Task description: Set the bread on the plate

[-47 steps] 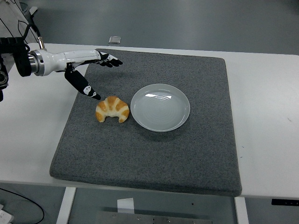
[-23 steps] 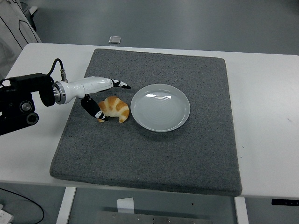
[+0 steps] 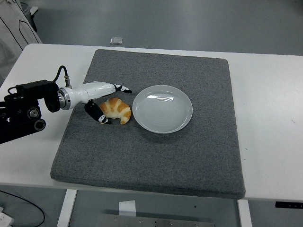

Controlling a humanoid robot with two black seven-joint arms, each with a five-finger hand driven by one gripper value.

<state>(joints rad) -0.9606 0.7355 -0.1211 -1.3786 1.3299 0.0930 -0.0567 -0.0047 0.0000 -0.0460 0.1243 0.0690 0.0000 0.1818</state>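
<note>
A golden croissant (image 3: 116,110) lies on the grey mat, just left of the white plate (image 3: 162,108). My left hand (image 3: 110,102) comes in from the left and straddles the croissant: the fingers (image 3: 122,88) reach over its far side and the thumb (image 3: 98,115) rests against its near left end. The fingers look spread around the bread without lifting it. The plate holds nothing. My right arm is out of view.
A grey foam mat (image 3: 151,156) covers the middle of the white table (image 3: 270,118). A small grey object (image 3: 116,40) lies on the floor beyond the table's far edge.
My left arm has dropped and swung in from the far left. The hand now brackets the croissant, thumb at its near left end; the bread has barely shifted.
</note>
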